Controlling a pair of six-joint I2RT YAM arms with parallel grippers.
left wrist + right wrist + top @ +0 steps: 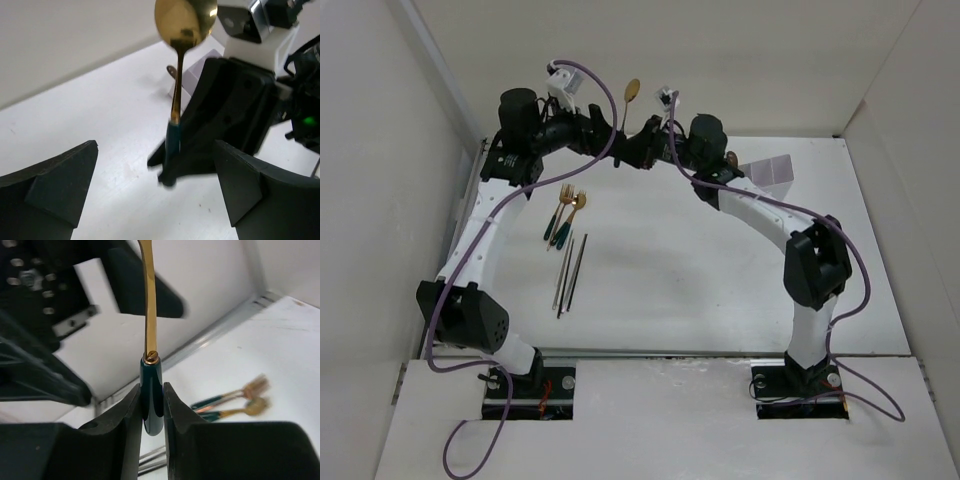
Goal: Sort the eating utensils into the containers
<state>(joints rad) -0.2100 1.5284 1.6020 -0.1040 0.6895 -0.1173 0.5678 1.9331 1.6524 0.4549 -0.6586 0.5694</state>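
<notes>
Gold-headed spoon [149, 325] stands upright in mid-air over the far part of the bench [700, 290]. Its dark green handle is pinched by the right claw [151, 390], which is clenched on it low down, near the handle's end. Opposite, the left claw [155, 150] is released, its fingers spread wide on either side of the spoon w/out touching it. I read this as a hand-over, L to R, w/ the spoon due next at the white box [775, 170], which sits on the bench just beside the right arm.

To do it well:
- Pull the left arm straight back first so its spread fingers don't clip the handle, as the 2 claws are very close together.
- Move slowly. The grip is at the handle's bottom w/ the head up top (it may pivot if swung fast).
- Tilt the spoon down lengthwise over 1 compartment before letting go.
- Set it in low, not from height, since the box looks light and could shift.

Count, as far as visible:
- 2 spoons: 1 held, and 1 [570, 220] lying on the bench.
- At least 2 forks, just beside that lying spoon.
- A bunch of chopsticks [570, 272] near them, toward the arm bases. At least 3 sticks, maybe 4, but they're too thin to be sure.
- 1 box. A small brownish tip [730, 157] shows by it; can't tell what it is.
</notes>
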